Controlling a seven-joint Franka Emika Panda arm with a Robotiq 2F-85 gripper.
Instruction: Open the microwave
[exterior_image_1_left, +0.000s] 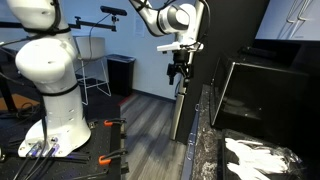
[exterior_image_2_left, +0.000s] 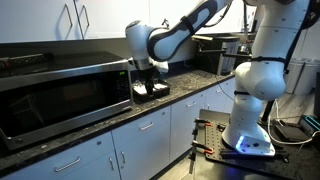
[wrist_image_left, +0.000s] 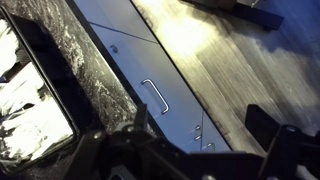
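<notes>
The microwave is a large black box with a glossy dark glass door, standing on the speckled counter; it is also in an exterior view, door shut. My gripper hangs in the air in front of the counter edge, off the microwave's door side, fingers pointing down. In an exterior view it is just beside the microwave's right end, apart from it. In the wrist view my gripper is open and empty, its dark fingers framing the cabinets below. The microwave is not clearly in the wrist view.
The granite counter runs above grey cabinet doors with handles. White cloth lies on a dark surface near the microwave. The robot's white base stands on a black table. A black bin stands behind.
</notes>
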